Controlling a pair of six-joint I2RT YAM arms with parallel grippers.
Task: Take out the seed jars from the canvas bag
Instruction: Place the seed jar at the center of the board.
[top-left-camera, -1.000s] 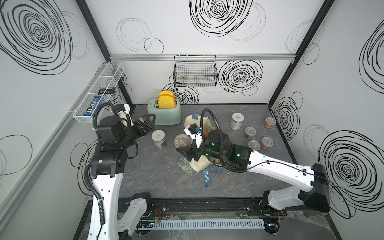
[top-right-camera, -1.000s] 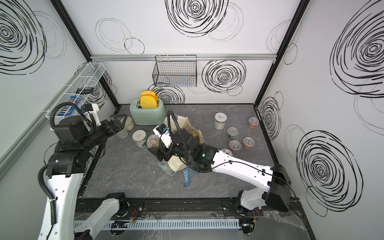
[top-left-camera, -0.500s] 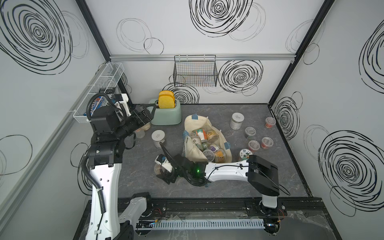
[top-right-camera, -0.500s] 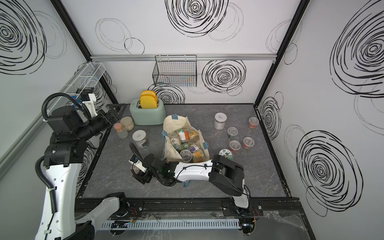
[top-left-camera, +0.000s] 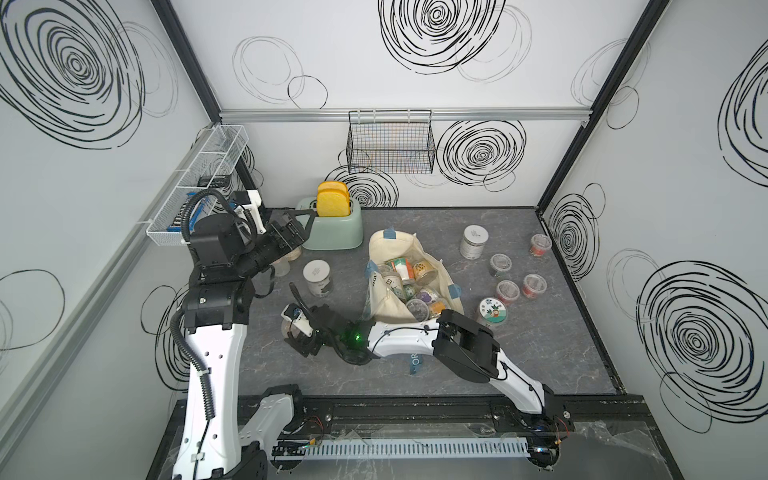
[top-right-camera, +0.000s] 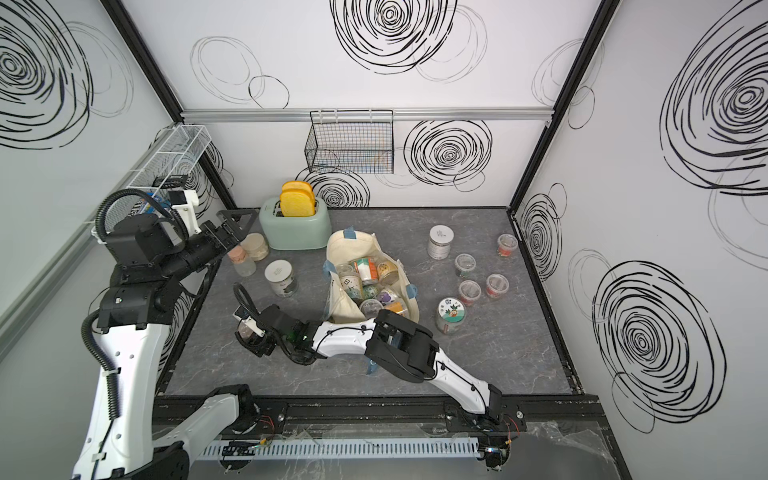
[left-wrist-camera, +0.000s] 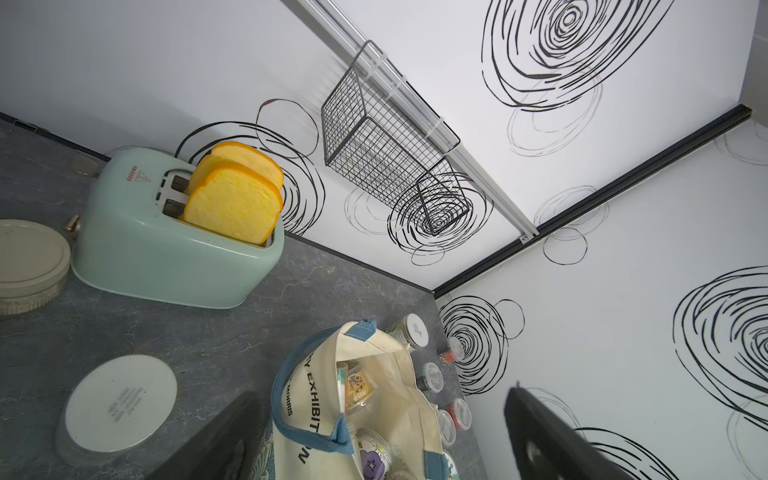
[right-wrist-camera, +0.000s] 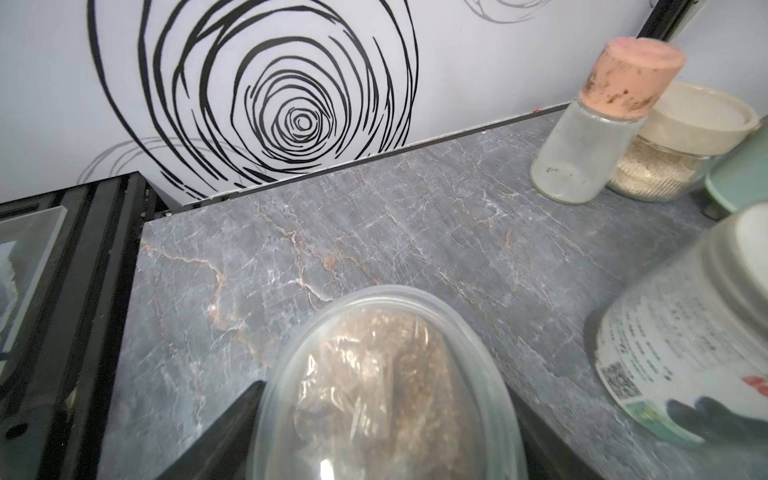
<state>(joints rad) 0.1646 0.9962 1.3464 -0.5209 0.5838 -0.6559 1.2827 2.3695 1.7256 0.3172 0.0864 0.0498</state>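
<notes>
One seed jar (right-wrist-camera: 386, 395) sits clasped in the right gripper (top-left-camera: 294, 330) near the canvas bag (top-left-camera: 388, 249).
Nine other jars (top-left-camera: 492, 311) stand outside; the left gripper (top-left-camera: 297, 226) gapes empty.

On the surface (top-left-camera: 540, 365), the canvas bag (top-left-camera: 388, 249) lies central, toaster (top-left-camera: 332, 235) far left, seed jars (top-left-camera: 508, 291) right, one jar (right-wrist-camera: 386, 386) near left.

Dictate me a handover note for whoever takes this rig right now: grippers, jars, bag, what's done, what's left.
Left gripper: open, empty, raised beside the toaster.
Right gripper: closed on a brown-seed jar, low at the front left of the table.
Canvas bag: mid-table, mouth open, several seed jars inside.
Done: six jars stand right of the bag, a white-lidded jar left of it.
Left: set this jar down, then empty the bag.
</notes>
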